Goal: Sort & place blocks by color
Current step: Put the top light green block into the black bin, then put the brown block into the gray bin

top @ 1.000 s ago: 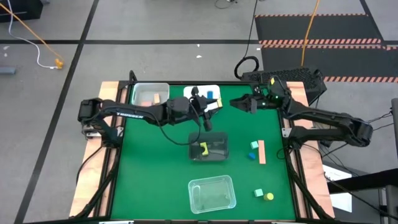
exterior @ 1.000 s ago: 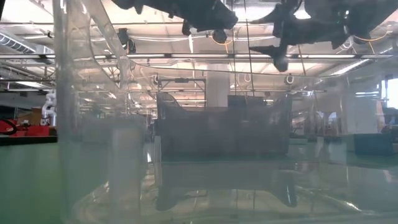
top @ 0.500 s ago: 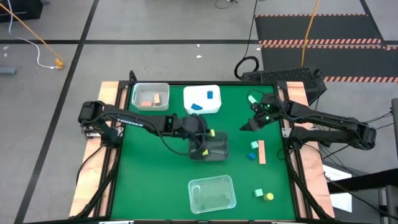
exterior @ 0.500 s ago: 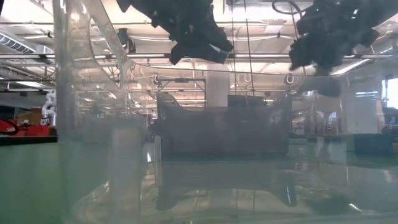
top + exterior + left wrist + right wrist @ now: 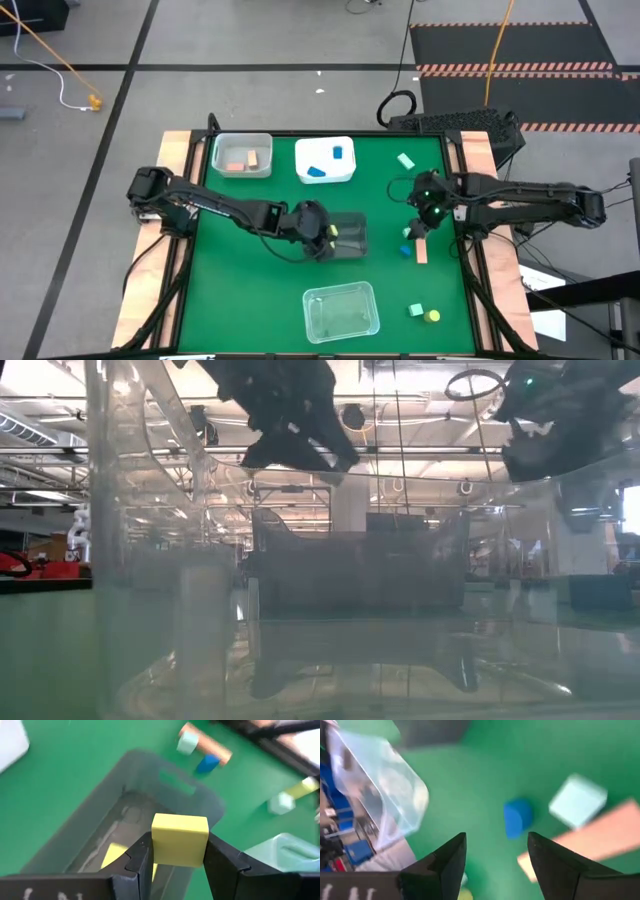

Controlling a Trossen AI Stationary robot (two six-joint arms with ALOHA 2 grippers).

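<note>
In the left wrist view a yellow cube [image 5: 180, 840] sits between the fingers of my left gripper [image 5: 327, 235], over the grey-tinted tray [image 5: 345, 240] at the table's middle. Another yellow block [image 5: 116, 856] lies on that tray's floor. My right gripper [image 5: 496, 840] is open and slants down above a blue block [image 5: 517, 818], a mint cube [image 5: 577, 800] and a salmon bar [image 5: 592, 840], which lie together on the green mat right of the tray. It touches none of them. My left gripper pinches the yellow cube by two opposite sides [image 5: 156, 845] between its two fingers, at their free ends. The fingers slant down from the table's left. The cube is lifted clear, level, above the grey-tinted tray.
At the far edge a clear tray [image 5: 242, 155] holds salmon blocks and a white tray [image 5: 325, 160] holds blue ones. A clear tray [image 5: 342, 310] stands at the near edge. A mint block [image 5: 405, 160] lies far right; a mint [image 5: 416, 311] and a yellow block [image 5: 432, 316] lie near right.
My left gripper has carried the yellow cube from over the white tray toward the near edge and down, to above the grey-tinted tray. My right gripper has moved toward the near edge and down, tipping to point downward over the blue, mint and salmon blocks.
</note>
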